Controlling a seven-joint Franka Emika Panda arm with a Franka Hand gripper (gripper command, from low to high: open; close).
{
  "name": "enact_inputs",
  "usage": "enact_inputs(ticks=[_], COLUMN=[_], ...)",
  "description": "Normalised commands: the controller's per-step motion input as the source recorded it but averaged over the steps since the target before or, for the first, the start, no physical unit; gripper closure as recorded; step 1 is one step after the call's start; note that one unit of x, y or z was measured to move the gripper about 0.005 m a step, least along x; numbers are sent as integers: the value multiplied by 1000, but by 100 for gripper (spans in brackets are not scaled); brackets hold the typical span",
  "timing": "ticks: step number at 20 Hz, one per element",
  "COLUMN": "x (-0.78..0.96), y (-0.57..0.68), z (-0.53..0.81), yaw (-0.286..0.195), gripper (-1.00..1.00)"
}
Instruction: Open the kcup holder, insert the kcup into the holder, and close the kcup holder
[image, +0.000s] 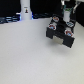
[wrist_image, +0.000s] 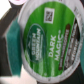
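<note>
The kcup holder is a black box at the exterior view's right. Pods with red-and-white lids sit on top of it. My gripper hangs just above the holder's far side. In the wrist view the kcup fills the frame, its green lid reading Green Mountain Dark Magic. A teal finger pad presses against its side, so the gripper is shut on it. The exterior view is too blurred to show whether the tray is pulled out.
A white bottle-like object stands at the back on the exterior view's left. The white table stretches in front of the holder. Dark clutter lines the back edge.
</note>
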Motion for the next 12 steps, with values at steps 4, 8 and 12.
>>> enact_inputs(ticks=[4,8,12], x=[0,0,-5], y=[-59,0,61], z=[-230,-276,-191], yaw=[-116,-93,-57], gripper=[100,100,100])
